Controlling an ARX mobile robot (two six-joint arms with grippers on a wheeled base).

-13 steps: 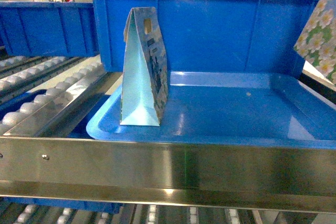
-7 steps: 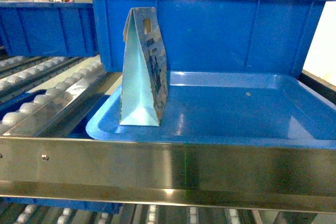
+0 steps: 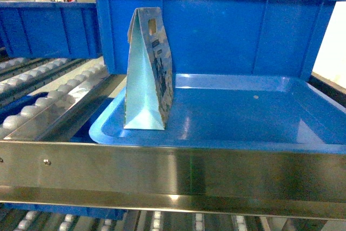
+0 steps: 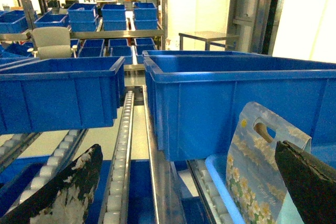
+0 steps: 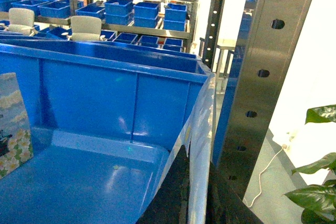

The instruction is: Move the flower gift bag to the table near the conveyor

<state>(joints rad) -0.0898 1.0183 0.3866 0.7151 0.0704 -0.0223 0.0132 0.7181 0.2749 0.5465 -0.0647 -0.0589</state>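
Flower gift bag (image 3: pixel 147 74) stands upright at the left end of the blue tray (image 3: pixel 243 114) in the head view, narrow gusset side facing the camera, printed face turned right, die-cut handle at its top. Tray sits on the conveyor (image 3: pixel 48 98), behind the steel front rail (image 3: pixel 173 174); a large blue bin (image 3: pixel 216 28) stands just behind the tray, close to the bag's back edge. White rollers run along the lane to the left. Neither gripper shows in this view. Left wrist view: left gripper (image 4: pixel 184 182) spread wide, its two dark fingers (image 4: pixel 63 192) at the lower corners of the frame, nothing between them; the bag (image 4: pixel 257 166), floral print and handle hole visible, stands near the right finger, apart from it as far as can be told, in front of the large bin (image 4: pixel 231 98). More blue bins fill the shelves beyond. Right wrist view: a corner of the bag (image 5: pixel 14 124) at the left edge on the tray floor (image 5: pixel 79 182), a steel upright (image 5: pixel 268 77) and plant leaves (image 5: pixel 315 182) to the right. A dark shape at the bottom centre may be part of the right gripper; cannot tell whether it is released or clenched.
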